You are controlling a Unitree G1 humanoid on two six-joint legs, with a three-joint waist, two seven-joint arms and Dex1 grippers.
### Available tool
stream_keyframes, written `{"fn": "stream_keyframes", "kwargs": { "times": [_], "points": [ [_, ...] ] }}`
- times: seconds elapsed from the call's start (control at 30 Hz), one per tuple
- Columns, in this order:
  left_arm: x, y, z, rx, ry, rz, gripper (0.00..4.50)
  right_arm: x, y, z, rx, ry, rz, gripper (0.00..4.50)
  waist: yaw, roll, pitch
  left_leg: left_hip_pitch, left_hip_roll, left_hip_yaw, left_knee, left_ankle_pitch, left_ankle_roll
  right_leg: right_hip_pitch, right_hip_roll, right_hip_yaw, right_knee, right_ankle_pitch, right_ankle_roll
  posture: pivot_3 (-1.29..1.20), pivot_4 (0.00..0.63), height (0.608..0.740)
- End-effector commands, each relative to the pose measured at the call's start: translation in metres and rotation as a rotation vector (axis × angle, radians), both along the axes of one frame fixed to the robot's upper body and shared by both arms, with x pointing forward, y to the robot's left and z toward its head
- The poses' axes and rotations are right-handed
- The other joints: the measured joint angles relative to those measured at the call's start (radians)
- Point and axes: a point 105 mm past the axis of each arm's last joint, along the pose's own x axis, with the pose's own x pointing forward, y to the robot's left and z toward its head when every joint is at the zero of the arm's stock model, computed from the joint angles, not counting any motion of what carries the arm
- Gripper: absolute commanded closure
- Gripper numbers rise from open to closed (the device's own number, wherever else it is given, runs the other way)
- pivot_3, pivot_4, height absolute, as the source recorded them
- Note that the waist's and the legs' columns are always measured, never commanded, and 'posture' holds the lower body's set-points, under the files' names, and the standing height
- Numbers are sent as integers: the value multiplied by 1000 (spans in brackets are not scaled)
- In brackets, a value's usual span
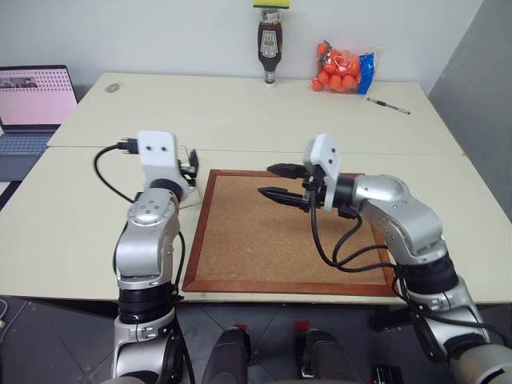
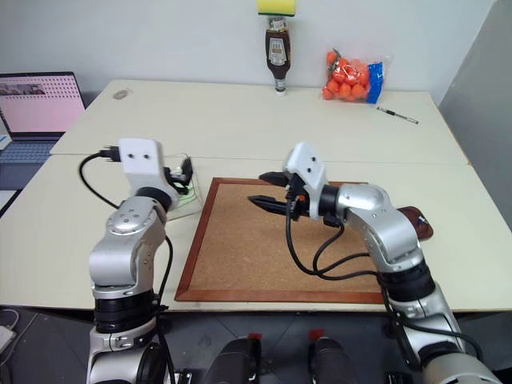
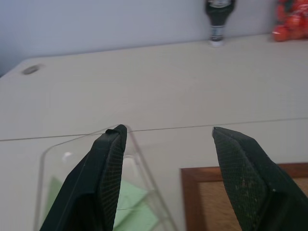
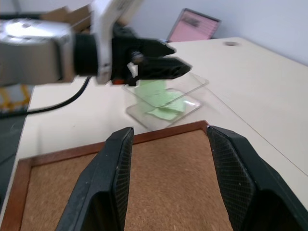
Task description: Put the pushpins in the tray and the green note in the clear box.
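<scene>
Two tools hover over the pale surface (image 1: 72, 224), both with jaws apart and nothing between them. The left tool (image 4: 161, 60) hangs just above the clear plastic box with rounded corners (image 4: 195, 94), which sits on the surface just beside the left edge of the large wood-framed corkboard (image 1: 280, 240). Inside that box lies the pale green paper note (image 4: 161, 98), flat on the bottom; in the left wrist view it shows through the transparent wall, below one of the fingers (image 3: 103, 178).

The right tool (image 1: 276, 182) hangs over the cork near the board's far edge, pointing toward the box. The small glossy reddish-brown oval tray (image 2: 416, 220) rests on the surface at the board's right edge, partly hidden behind the right arm. I cannot make out any pushpins on the cork or in the tray; they are too small to tell here.

The note's part looks done, so the step in hand is likely clearing the left tool away. It should rise straight up, keeping the fingers off the thin wall so the light box is not dragged or tipped. The jaws should stay parted until well apart from the rim, lest the slip be caught and lifted out.
</scene>
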Motion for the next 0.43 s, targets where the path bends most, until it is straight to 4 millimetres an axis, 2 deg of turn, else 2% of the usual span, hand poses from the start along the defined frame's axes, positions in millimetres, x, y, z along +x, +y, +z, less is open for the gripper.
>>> {"fn": "stream_keyframes", "kwargs": {
  "times": [0.03, 0.1, 0.2, 0.43],
  "points": [
    [-16, -45, 3, 48, -75, -252, 1491, 0, -35, 1, 110, -66, -242, 1955, 0, 0, 0, 0, 0, 0, 0, 0, 0, 0, 0, 0, 0, 0, 0, 0, 150, 740],
    [-24, -64, -7, 67, -80, -370, 1491, -4, -54, -17, 130, -59, -373, 1955, 2, 0, 0, 0, 0, 0, -1, 0, 0, 1, 0, 0, -1, -1, -1, 0, 150, 740],
    [-30, -76, -24, 45, -50, -446, 1491, -9, -76, -40, 131, -41, -524, 1955, 1, 0, 0, 0, 1, 0, -1, -1, -1, 0, 0, 0, 0, -4, -1, 0, 150, 740],
    [-31, -81, -47, -15, 24, -507, 1491, 0, -102, -55, 132, -69, -730, 1955, -10, 0, 0, 3, 2, 1, 0, 0, -1, -1, 4, 0, 2, -4, 2, 0, 150, 740]
  ]
}}
